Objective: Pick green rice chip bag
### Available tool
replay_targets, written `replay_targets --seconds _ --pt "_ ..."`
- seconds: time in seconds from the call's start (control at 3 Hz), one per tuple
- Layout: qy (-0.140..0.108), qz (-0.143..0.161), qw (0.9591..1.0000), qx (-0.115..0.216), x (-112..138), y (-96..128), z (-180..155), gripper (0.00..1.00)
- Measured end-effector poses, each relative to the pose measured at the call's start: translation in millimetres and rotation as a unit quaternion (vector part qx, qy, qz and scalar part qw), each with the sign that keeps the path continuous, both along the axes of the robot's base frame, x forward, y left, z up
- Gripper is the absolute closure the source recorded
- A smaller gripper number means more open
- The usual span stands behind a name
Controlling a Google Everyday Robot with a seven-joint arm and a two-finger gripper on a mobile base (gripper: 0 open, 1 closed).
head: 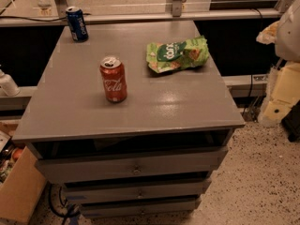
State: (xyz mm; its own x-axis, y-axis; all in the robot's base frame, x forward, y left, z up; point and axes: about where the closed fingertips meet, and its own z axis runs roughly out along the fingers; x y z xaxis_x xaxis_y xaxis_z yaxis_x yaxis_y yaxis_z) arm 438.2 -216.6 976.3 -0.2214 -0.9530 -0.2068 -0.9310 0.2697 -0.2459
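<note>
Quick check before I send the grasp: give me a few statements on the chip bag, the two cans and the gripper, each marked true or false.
1. The green rice chip bag lies on the cabinet top, right of the red cola can in the camera view. True.
2. The red cola can is tipped over. False: it stands upright.
3. The blue soda can stands at the far left corner. True.
4. The gripper holds the bag. False: the gripper is not in view and the bag lies free.

Tabletop (164,102) looks like grey painted wood, smooth with a soft sheen. The green rice chip bag (177,54) is crinkly glossy foil. Red cola can (113,81) and blue soda can (77,24): shiny metal. Gripper (280,95) off at the right edge looks like smooth pale plastic. Floor's (262,182) speckled stone, box (18,191) is matt cardboard.
</note>
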Motion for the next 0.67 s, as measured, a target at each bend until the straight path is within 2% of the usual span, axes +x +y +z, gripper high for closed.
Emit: replay_targets --seconds 0.33,0.67 --pt "0.0 0.0 1.0 0.0 0.1 0.0 0.0 0.0" --pt "-0.02 -0.002 0.9996 0.018 17.3 2.7 -3.6 0.0"
